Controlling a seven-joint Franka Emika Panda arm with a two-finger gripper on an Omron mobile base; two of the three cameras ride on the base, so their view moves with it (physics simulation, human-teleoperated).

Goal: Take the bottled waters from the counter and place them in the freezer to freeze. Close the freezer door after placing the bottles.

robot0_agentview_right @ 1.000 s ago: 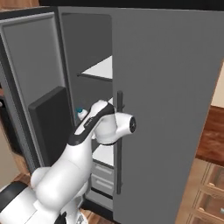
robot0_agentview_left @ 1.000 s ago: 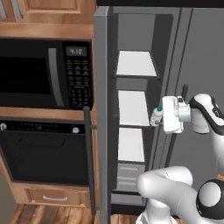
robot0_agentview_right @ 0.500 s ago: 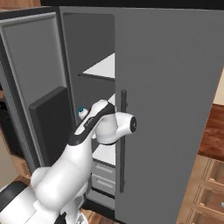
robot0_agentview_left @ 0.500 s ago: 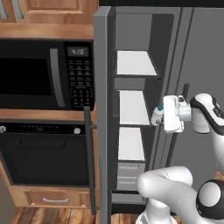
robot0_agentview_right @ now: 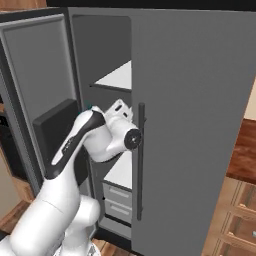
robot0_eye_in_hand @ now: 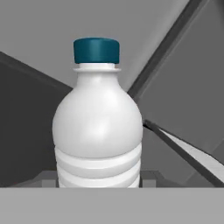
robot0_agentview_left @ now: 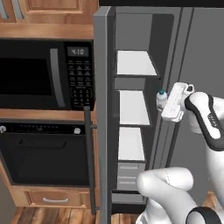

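Note:
My gripper (robot0_agentview_left: 168, 104) is shut on a teal-capped water bottle (robot0_agentview_left: 161, 99), held upright in front of the open freezer (robot0_agentview_left: 131, 109), level with its middle white shelf. In the hand view the whitish bottle (robot0_eye_in_hand: 98, 140) stands close between the fingertips (robot0_eye_in_hand: 46, 177), teal cap on top. From the right base view the hand (robot0_agentview_right: 118, 114) is at the freezer opening and almost hides the bottle. The freezer door (robot0_agentview_left: 103, 109) is swung wide open to the left, its dark bar handle (robot0_agentview_left: 89, 157) facing the oven.
A black microwave (robot0_agentview_left: 43, 74) and a wall oven (robot0_agentview_left: 41, 153) stand left of the open door. The plain grey right door (robot0_agentview_right: 200, 125) is closed, with a vertical handle (robot0_agentview_right: 140, 160). Drawers (robot0_agentview_left: 127, 175) sit low in the freezer. The counter (robot0_agentview_right: 247, 150) edge shows far right.
The hand with the bottle has risen slightly at the freezer opening. The grip is the same, and the freezer door has not moved.

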